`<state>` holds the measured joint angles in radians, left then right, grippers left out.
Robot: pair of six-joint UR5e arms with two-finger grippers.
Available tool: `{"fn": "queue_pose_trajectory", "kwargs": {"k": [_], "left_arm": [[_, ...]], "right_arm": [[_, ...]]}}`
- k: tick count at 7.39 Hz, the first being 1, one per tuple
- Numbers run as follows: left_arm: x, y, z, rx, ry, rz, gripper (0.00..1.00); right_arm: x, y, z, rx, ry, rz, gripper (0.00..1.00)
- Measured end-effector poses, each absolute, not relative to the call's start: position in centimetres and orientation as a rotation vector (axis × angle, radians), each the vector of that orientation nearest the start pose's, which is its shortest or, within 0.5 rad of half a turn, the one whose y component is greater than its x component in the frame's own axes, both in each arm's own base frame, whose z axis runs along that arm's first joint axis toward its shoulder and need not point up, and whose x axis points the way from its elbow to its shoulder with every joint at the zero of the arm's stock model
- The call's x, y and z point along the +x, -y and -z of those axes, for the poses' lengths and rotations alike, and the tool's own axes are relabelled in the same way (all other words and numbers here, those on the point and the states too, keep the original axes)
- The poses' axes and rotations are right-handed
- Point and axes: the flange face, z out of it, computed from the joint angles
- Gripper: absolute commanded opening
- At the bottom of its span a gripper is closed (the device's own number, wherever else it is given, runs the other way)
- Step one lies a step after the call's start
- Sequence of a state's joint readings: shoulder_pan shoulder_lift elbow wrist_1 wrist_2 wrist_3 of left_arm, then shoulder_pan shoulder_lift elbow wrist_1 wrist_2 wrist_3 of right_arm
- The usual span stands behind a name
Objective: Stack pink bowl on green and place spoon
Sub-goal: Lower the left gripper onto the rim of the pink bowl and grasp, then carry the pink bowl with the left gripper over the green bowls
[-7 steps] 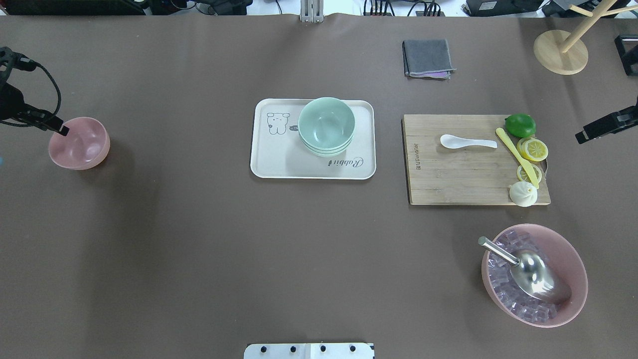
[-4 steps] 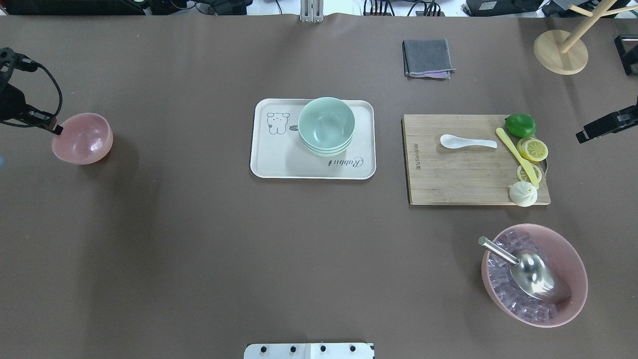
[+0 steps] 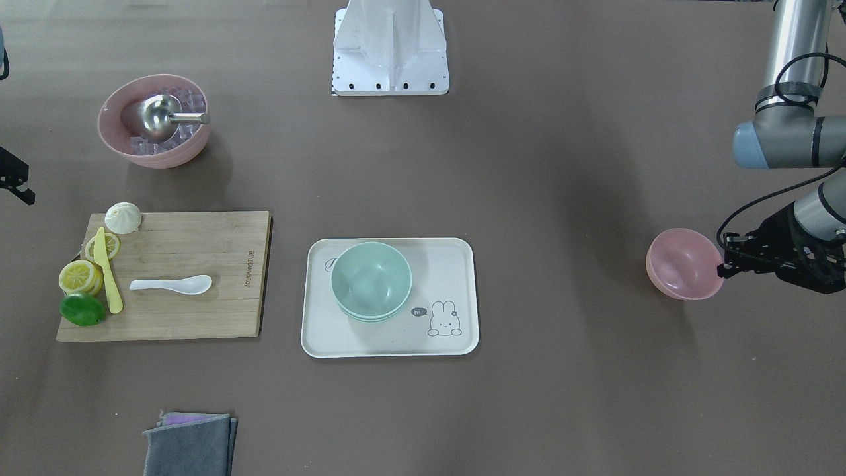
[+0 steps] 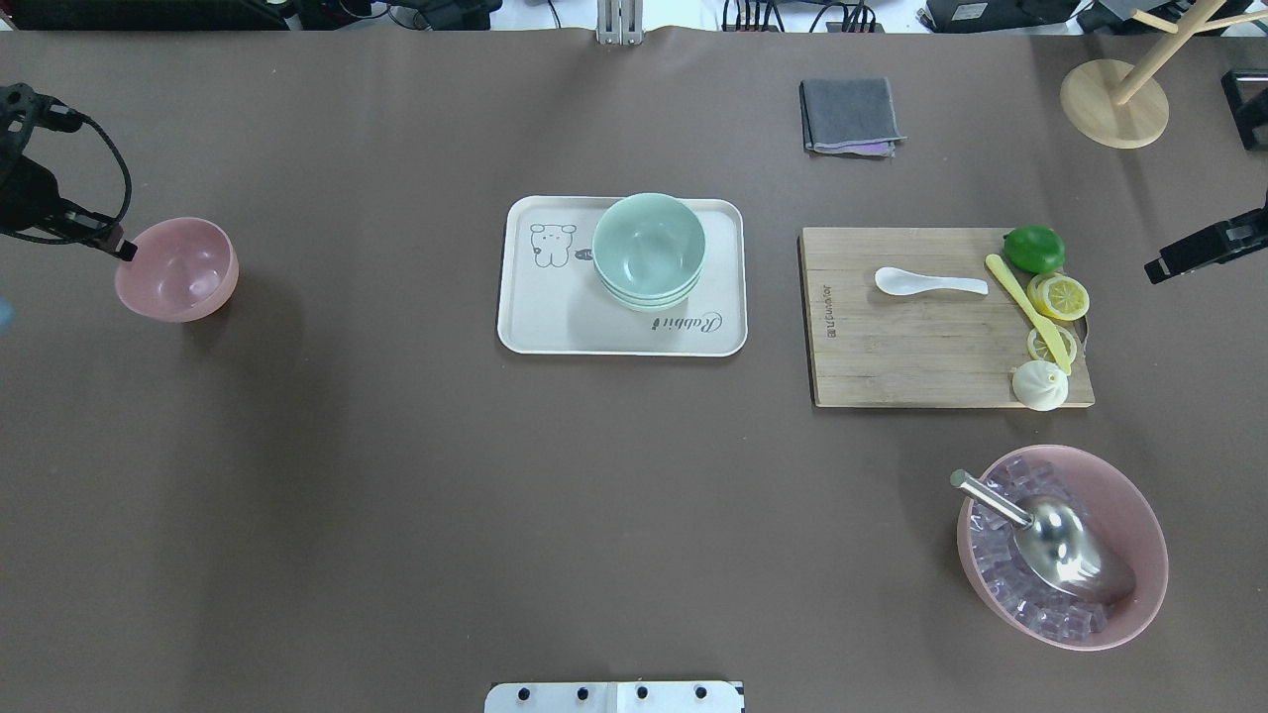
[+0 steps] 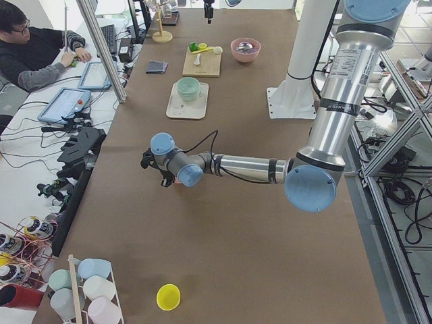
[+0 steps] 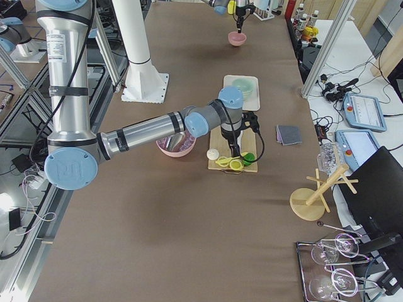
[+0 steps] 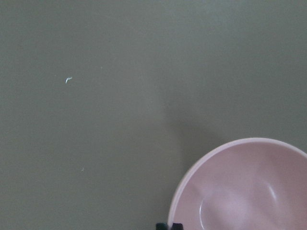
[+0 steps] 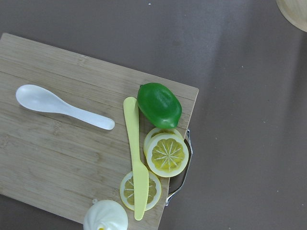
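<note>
At far left of the overhead view: left gripper [image 4: 126, 252] clamps the pink bowl [image 4: 178, 269] by its rim. Centre: green bowls [image 4: 649, 248] on tray [image 4: 535, 322]. Right of centre: spoon [image 4: 929, 283] lies on cutting board [image 4: 892, 361]. Right edge: right gripper [image 4: 1157, 268], jaw state cannot be told.

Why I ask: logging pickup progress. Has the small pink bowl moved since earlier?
Yes. The small pink bowl shifted right, toward the tray, in the overhead view.

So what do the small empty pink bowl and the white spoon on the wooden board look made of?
The small pink bowl looks like plastic or melamine: smooth, with soft highlights. The white spoon is glossy, ceramic or plastic; unclear which.
</note>
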<state>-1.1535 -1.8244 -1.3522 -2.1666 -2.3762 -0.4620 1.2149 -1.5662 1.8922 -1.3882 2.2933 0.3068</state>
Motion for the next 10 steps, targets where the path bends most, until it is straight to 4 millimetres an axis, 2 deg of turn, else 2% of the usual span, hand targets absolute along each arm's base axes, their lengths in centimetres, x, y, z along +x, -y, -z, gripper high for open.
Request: {"fn": "queue_pose_trajectory", "kwargs": {"k": [2, 4, 6, 7, 8, 10], "left_arm": [[21.1, 59.9, -47.9, 0.16, -1.058, -0.057, 0.0], [27.0, 58.4, -38.8, 0.083, -1.113, 0.044, 0.0], [32.3, 56.8, -28.3, 0.021, -1.078, 0.123, 0.0], [35.3, 55.3, -23.1, -0.006, -1.047, 0.157, 0.0], [38.4, 53.9, -19.1, -0.023, -1.028, 0.189, 0.0], [44.3, 53.1, -14.3, -0.035, -1.005, 0.248, 0.0]], "right_arm": [[-11.0, 48.9, -47.8, 0.23, 0.828, 0.23, 1.0], [-11.0, 49.0, -47.8, 0.23, 0.829, 0.23, 1.0], [-11.1, 48.9, -47.7, 0.23, 0.829, 0.231, 1.0], [-11.1, 48.9, -47.7, 0.23, 0.829, 0.231, 1.0], [-11.1, 48.9, -47.7, 0.23, 0.829, 0.231, 1.0], [-11.1, 49.0, -47.8, 0.23, 0.828, 0.23, 1.0]]}}
